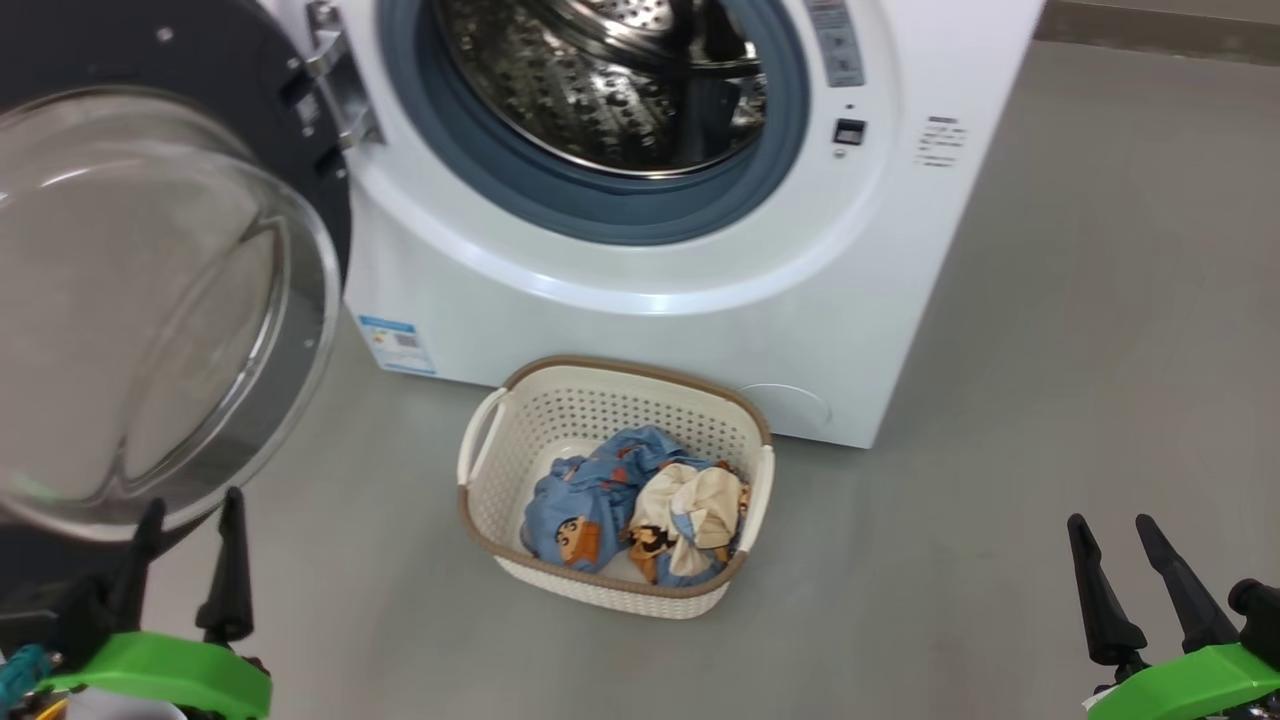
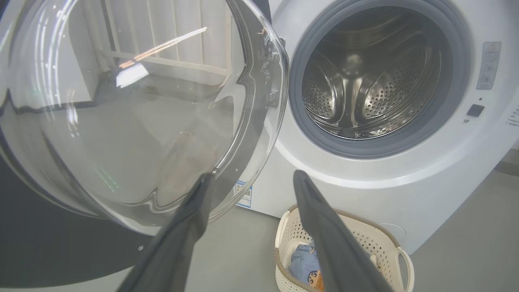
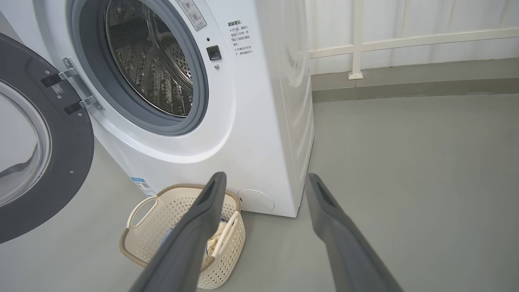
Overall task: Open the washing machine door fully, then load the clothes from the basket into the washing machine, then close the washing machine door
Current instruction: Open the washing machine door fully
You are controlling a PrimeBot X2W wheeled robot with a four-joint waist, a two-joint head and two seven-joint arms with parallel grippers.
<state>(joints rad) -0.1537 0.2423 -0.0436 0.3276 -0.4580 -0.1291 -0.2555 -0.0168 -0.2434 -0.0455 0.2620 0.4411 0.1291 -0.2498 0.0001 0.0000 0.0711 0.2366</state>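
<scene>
The white washing machine stands ahead with its steel drum exposed. Its round black door with the clear glass bowl is swung wide open to the left. On the floor in front sits the cream basket holding the clothes: a light blue garment and a cream one. My left gripper is open at the lower left, just below the door's glass, holding nothing. At the lower right my right gripper is open too, well away from the basket. The left wrist view shows the door glass close ahead and the basket below.
Bare grey floor spreads to the right of the machine. A pale wall with a white rail runs behind it in the right wrist view. The open door takes up the space on the left.
</scene>
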